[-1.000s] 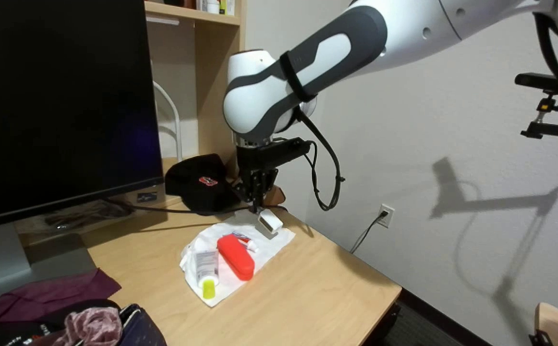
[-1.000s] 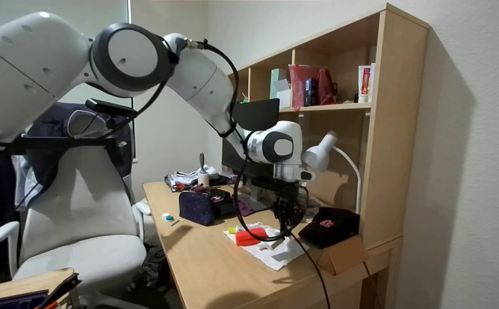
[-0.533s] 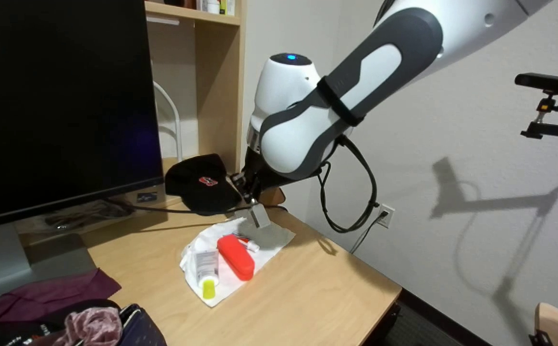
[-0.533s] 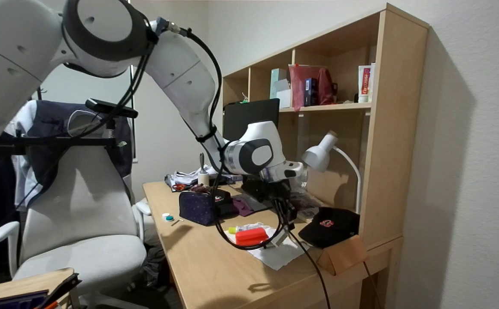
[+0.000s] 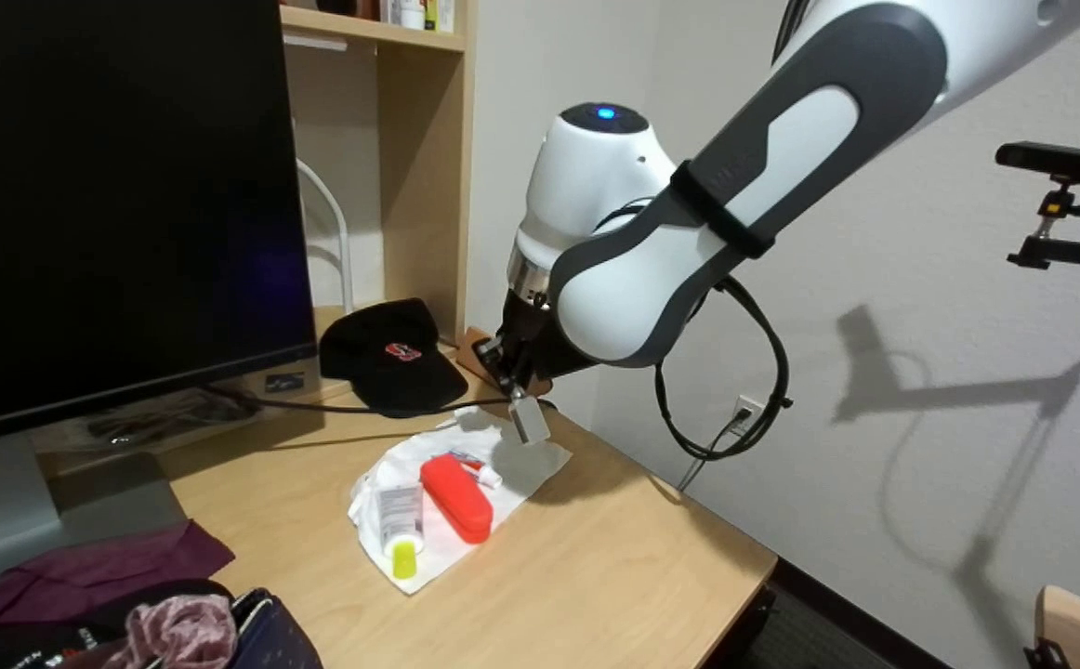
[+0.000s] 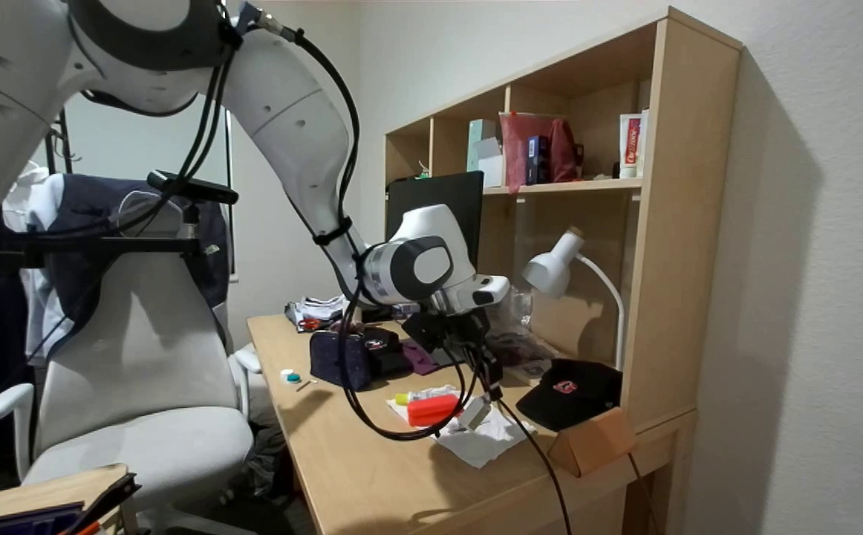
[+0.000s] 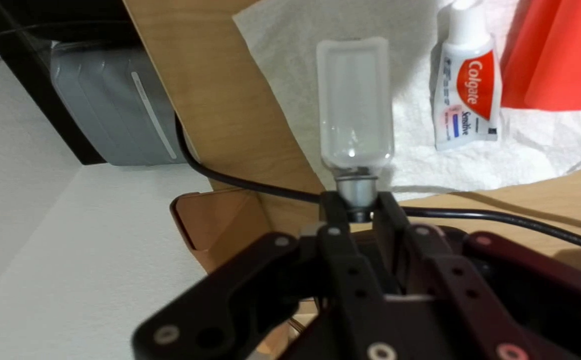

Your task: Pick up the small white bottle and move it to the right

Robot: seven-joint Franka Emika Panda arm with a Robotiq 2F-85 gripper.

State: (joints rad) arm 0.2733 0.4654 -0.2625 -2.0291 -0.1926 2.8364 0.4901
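The small white bottle [image 7: 355, 105] is clear-whitish with a silver neck and dark end. My gripper [image 7: 358, 207] is shut on its neck, with one finger on each side. The bottle's body points away from the fingers. In both exterior views the bottle [image 5: 529, 420] [image 6: 474, 413] hangs tilted below the gripper [image 5: 514, 388] [image 6: 492, 392], over the back part of a white cloth [image 5: 535, 463] [image 6: 480, 449]. It appears raised off the cloth, with a shadow beneath. No part of the bottle's body is hidden in the wrist view; the fingers cover the neck's sides.
A Colgate tube [image 7: 468, 92], a red case [image 5: 457, 498] and a lotion tube with yellow cap [image 5: 401, 516] lie on the cloth. A black cable [image 7: 250, 185] runs behind. A black cap [image 5: 391, 362], brown box [image 6: 593, 442] and monitor [image 5: 122, 186] stand near. The desk edge is close.
The hand has gone from upright to tilted, and the bottle's tilt has changed with it. In the last half second, hand and bottle shifted slightly. The things on the cloth have stayed put.
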